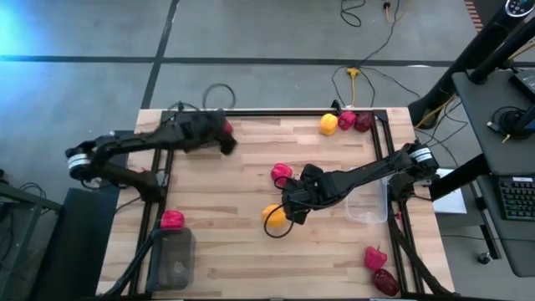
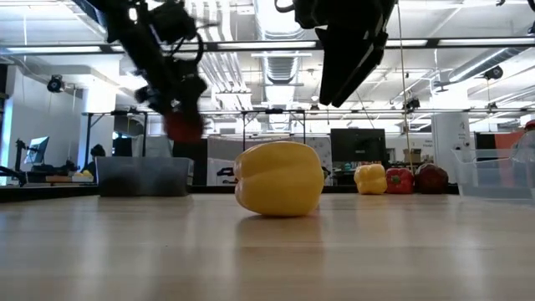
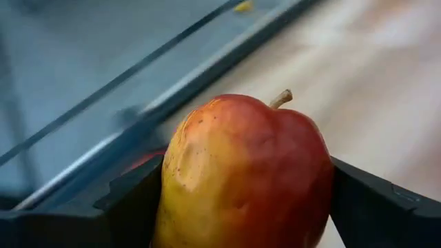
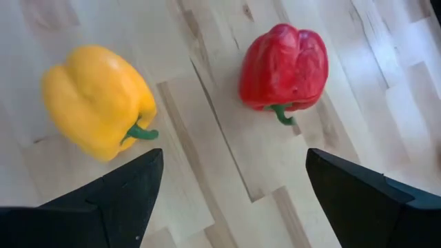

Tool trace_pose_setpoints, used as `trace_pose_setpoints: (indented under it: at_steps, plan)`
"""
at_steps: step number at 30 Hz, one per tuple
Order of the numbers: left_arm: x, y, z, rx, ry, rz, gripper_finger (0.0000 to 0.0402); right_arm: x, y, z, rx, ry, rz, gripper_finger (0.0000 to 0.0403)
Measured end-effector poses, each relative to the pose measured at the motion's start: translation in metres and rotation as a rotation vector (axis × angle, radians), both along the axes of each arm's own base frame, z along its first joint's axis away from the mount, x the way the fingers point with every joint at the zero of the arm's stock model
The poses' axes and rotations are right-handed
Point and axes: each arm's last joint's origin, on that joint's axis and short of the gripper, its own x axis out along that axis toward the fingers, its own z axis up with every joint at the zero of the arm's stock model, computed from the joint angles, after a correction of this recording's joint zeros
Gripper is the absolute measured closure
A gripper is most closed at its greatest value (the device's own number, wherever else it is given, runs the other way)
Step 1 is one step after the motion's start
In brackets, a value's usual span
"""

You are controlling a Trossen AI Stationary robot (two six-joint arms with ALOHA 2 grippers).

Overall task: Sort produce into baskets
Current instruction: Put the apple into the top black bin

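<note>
My left gripper (image 1: pixel 224 138) is shut on a red and yellow apple (image 3: pixel 248 172) above the table's far left part; the apple also shows in the low view (image 2: pixel 184 125). My right gripper (image 4: pixel 234 200) is open and empty above the table's middle. It hangs over a yellow bell pepper (image 4: pixel 96 100) and a red bell pepper (image 4: pixel 284 65), which both lie on the wood. In the high view the yellow pepper (image 1: pixel 273 216) lies nearer than the red one (image 1: pixel 282 174). A dark bin (image 1: pixel 174 259) stands near left and a clear bin (image 1: pixel 368 205) at the right. My left gripper pinches the apple's two opposite sides (image 3: pixel 172 186) between its two fingers (image 3: pixel 131 203), with the stem (image 3: pixel 281 98) pointing away from the wrist. The fingers come slanting down from the table's left. The apple is lifted clear of the table.
A red pepper (image 1: pixel 171 220) lies beside the dark bin. A yellow pepper (image 1: pixel 328 124), a red pepper (image 1: pixel 346 119) and a dark apple (image 1: pixel 363 122) lie at the far right edge. A red pepper (image 1: pixel 375 257) and a dark apple (image 1: pixel 385 283) lie near right.
</note>
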Motion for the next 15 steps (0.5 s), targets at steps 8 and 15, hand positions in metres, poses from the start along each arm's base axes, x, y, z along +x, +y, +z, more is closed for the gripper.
trace_pose_setpoints:
  at_steps: [8,15]
  plan:
    - [-0.051,0.062,-0.014,-0.124,0.132,0.198,0.0072,0.001,0.000,0.000,0.002,-0.015,-0.018,0.0055]
    - [-0.065,0.087,-0.033,-0.202,0.177,0.267,0.0071,0.001,0.000,0.000,0.019,-0.030,-0.066,0.0055]
